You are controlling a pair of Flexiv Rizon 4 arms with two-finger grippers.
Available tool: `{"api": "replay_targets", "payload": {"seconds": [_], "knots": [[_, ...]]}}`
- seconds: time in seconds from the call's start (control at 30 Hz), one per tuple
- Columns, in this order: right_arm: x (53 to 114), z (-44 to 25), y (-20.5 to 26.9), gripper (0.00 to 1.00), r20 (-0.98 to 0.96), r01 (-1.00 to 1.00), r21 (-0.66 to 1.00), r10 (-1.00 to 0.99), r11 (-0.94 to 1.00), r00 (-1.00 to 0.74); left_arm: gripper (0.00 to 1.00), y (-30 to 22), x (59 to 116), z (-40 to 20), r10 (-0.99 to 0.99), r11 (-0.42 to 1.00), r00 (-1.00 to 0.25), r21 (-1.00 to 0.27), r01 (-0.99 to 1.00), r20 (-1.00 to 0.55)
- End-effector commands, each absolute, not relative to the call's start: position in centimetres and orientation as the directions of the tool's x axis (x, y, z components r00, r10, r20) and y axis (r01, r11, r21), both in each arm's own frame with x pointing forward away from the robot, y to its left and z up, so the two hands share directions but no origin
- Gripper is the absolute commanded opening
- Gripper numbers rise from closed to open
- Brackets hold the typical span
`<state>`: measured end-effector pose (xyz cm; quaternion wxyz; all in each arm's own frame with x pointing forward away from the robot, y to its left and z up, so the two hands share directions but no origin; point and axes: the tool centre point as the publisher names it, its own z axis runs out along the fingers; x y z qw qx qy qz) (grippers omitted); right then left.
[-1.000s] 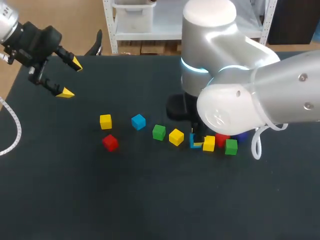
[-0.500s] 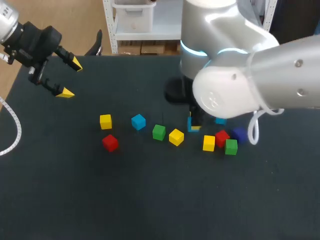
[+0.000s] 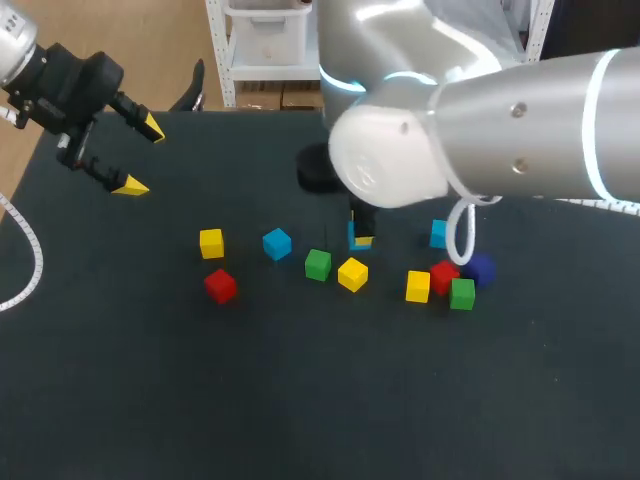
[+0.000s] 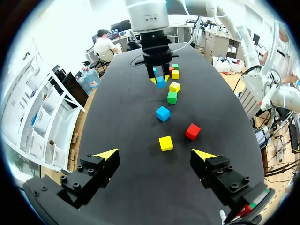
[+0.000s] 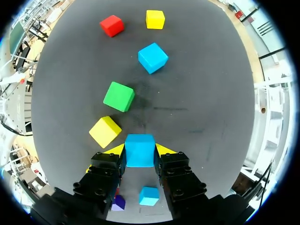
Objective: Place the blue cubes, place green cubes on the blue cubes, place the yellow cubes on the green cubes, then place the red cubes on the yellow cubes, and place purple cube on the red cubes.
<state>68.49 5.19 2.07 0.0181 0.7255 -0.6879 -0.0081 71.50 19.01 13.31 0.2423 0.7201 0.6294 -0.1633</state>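
Two arms share the black table (image 3: 300, 400), and only our right arm (image 3: 500, 130), the bulky one that comes in from the right and stretches past the middle, has work in hand. Our left arm (image 3: 60, 85) sits at the far left corner, with the left gripper (image 3: 140, 156) spread wide and holding nothing. The right gripper (image 3: 360, 236) is clenched on the held blue cube (image 5: 139, 150), one yellow tip on each of two opposite faces, and the cube seems to hang above the cloth, not on it. To place it well, we judge, we should pick bare cloth apart from the loose cubes, come straight down, keep the faces square to the table, and let go only when the underside sits flat (a tilted base would spoil every layer above). The closest hazards are the green cube (image 3: 318, 264) and the yellow cube (image 3: 352, 273), just on the near side of the gripper. The fingers need room to open without nudging them. The held cube itself is small, bright sky-blue, crisp-edged and plain on the face we see from the wrist.
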Motion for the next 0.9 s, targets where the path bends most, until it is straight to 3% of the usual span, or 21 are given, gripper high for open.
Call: {"api": "replay_targets", "payload": {"seconds": [0.03,0.9], "knots": [[68.3,1.7,5.4,0.00,0.018,-0.996,0.065,-0.998,-0.056,0.057,1.00,19.0,71.5,13.3,0.827,-0.092,0.156,0.144,0.985,-0.540],[62.8,1.5,6.5,0.00,-0.029,-0.989,0.119,-0.996,-0.083,0.080,1.00,19.0,71.5,13.3,0.827,-0.092,0.156,0.144,0.985,-0.540]]}}
